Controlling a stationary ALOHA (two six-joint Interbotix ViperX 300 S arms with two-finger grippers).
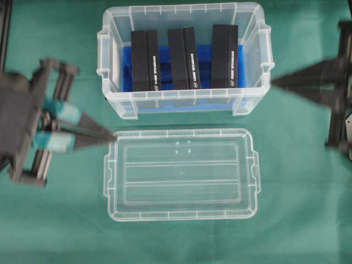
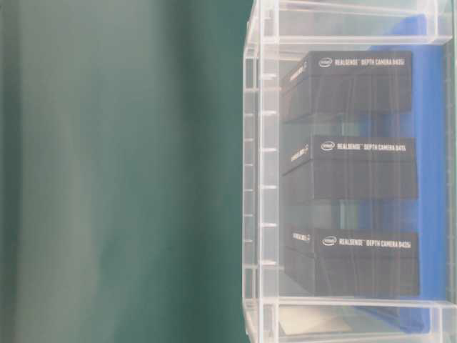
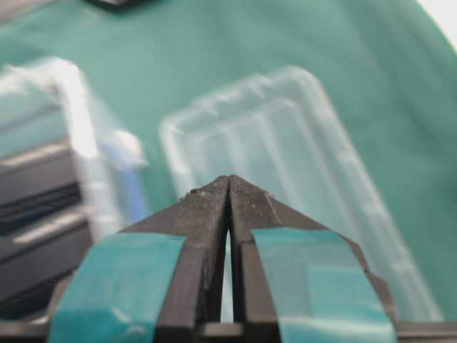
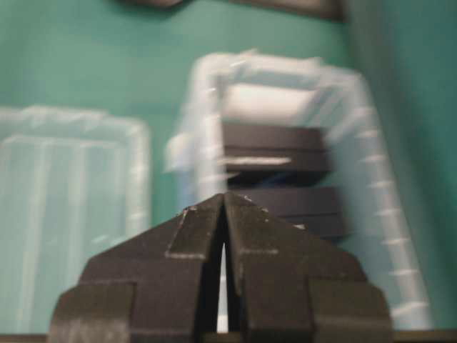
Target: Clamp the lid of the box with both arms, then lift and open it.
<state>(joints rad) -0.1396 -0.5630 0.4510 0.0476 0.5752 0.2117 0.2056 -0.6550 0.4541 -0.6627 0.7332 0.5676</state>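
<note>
Overhead view: the left gripper (image 1: 107, 134), teal tape on its fingers, has its tips pressed together with nothing between them, high above the lid, only lined up with its far-left corner in this view. The right gripper (image 1: 276, 81) also comes to a closed point, empty, well above the box's height, only lined up with the right end wall of the box (image 1: 184, 102) in this view; its arm is cut off by the picture edge. The lid lies flat on the green cloth (image 1: 60, 220) toward the near edge, apart from the box, which stands open toward the far edge with three black blocks (image 1: 187, 58) upright on a blue base.

Table-level view: only the box (image 2: 260, 171) shows, cropped at the right; both grippers are out of sight.

Left wrist view: left gripper (image 3: 228, 184) tips meet, gripping nothing; the lid (image 3: 285, 153) lies blurred beyond them, the box (image 3: 71, 121) at left, partly cut off.

Right wrist view: right gripper (image 4: 225, 200) tips together, empty; the blurred box (image 4: 357, 143) lies ahead, the lid (image 4: 71, 179) at left.
</note>
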